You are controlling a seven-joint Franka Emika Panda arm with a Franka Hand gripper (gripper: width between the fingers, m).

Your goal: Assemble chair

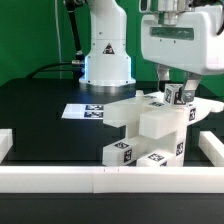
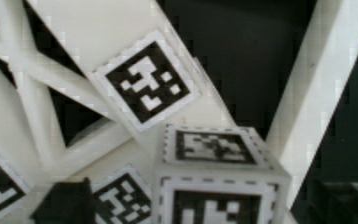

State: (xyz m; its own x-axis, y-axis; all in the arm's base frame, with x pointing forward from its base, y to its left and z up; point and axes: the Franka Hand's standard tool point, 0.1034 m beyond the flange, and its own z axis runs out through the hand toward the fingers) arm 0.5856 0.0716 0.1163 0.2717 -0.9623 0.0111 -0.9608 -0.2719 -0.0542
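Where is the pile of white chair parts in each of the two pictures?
Exterior view: the chair parts are stacked right of the middle of the picture, on the black table, with the gripper at their upper end on the exterior view's right.
Wrist view: the chair parts fill nearly the whole picture, seen close up.
Shared landmark: the black-and-white square tags on the parts show in both views.
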